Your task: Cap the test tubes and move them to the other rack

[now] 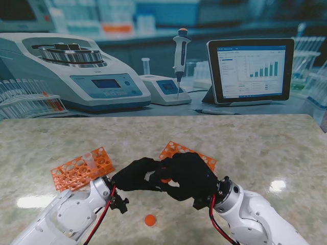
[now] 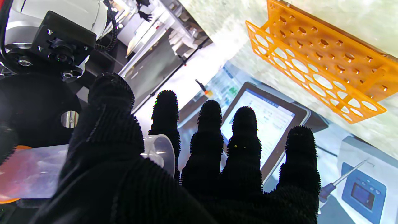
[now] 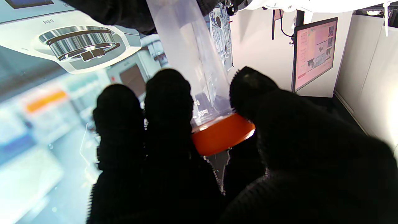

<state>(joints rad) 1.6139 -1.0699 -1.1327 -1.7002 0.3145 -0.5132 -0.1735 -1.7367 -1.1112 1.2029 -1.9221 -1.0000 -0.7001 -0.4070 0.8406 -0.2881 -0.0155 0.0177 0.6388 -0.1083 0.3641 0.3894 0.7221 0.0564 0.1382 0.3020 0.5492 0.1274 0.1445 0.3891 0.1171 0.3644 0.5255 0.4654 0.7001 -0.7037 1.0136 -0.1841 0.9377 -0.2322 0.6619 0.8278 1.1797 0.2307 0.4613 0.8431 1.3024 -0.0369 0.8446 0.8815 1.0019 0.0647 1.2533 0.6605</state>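
Bright glare, perhaps overexposed wrist views

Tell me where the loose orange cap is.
In the stand view the loose orange cap lies on the table, nearer to me than the joined hands, between the two forearms.

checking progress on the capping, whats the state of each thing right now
test tube: held off the table between both hands, orange cap on its end
left hand: partly open at the tube body
right hand: fingers pinched on the cap
left rack: on the table, one uncapped tube standing in it
right rack: on the table, visible holes empty
loose cap: lying on the table, nearer to me
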